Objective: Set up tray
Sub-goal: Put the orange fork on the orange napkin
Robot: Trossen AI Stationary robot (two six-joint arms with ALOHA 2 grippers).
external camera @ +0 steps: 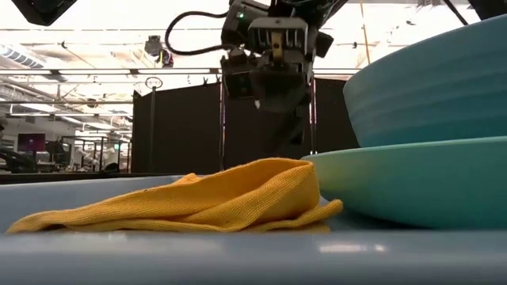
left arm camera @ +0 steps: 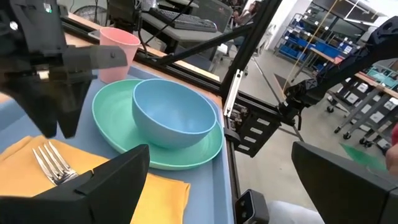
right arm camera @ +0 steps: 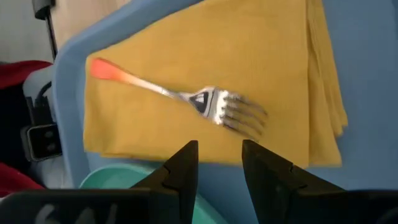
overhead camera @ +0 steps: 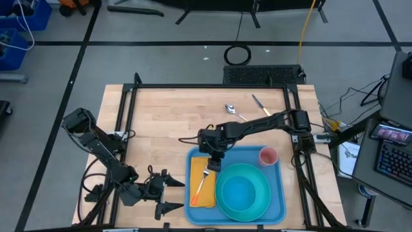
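At the worktop's front edge, toward the right corner, I see the tray (overhead camera: 278,193) lying flat. On it: a yellow napkin (overhead camera: 201,182) along the tray's left side with a fork (overhead camera: 202,183) resting on top, orange handle toward the front. A teal plate (overhead camera: 254,207) sits just beside the napkin with a blue bowl (overhead camera: 239,192) on it, and a pink cup (overhead camera: 268,156) stands in the tray's back right corner. My right gripper (overhead camera: 213,161) hovers over the back end of the napkin, above the fork tines; fingers (right arm camera: 186,163) slightly apart, holding nothing. My left gripper (overhead camera: 168,194) waits off the tray's left edge near the front of the worktop, jaws wide apart, empty. A spoon (overhead camera: 234,111) and knife (overhead camera: 261,104) lie on bare wood near the back edge.
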